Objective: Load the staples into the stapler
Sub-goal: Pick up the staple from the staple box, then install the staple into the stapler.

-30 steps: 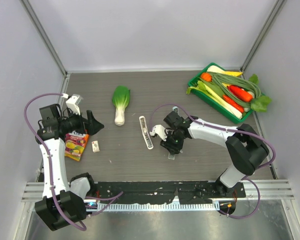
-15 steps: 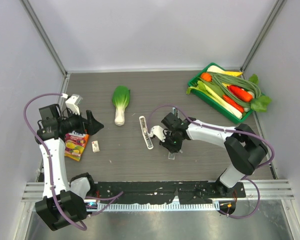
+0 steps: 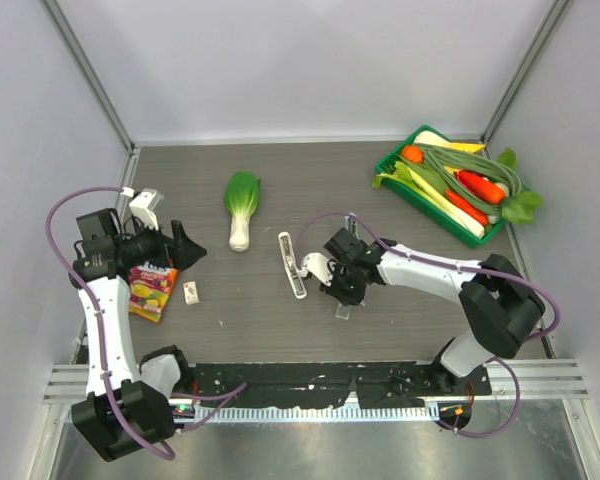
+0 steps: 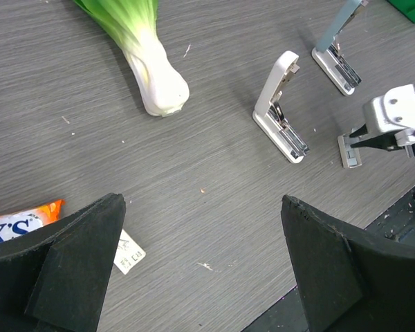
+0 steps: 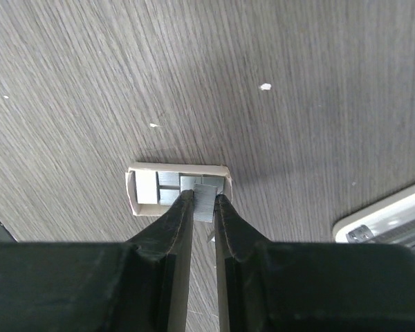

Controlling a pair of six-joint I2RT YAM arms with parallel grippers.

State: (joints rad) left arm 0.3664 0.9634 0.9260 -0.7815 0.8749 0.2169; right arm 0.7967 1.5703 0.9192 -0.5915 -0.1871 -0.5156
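The white stapler (image 3: pixel 292 265) lies hinged open at mid-table, its metal channel facing up (image 4: pixel 288 138). To its right sits the small open cardboard staples box (image 3: pixel 346 308), with silvery strips inside (image 5: pixel 167 188). My right gripper (image 5: pixel 204 197) points down into the box's right end and is shut on one strip of staples (image 5: pixel 207 202). Its place from above is just over the box (image 3: pixel 342 293). My left gripper (image 3: pixel 188 243) hovers far to the left, open and holding nothing (image 4: pixel 202 207).
A pale blue-grey stapler stands open beyond the white one. A bok choy (image 3: pixel 242 205) lies to the left of it. A candy packet (image 3: pixel 152 288) and a small printed card (image 3: pixel 191 292) lie under my left arm. A green vegetable tray (image 3: pixel 395 152) stands at the back right.
My right gripper has closed its jaws onto a staple strip in the box and hardly moved. The left arm has not moved.
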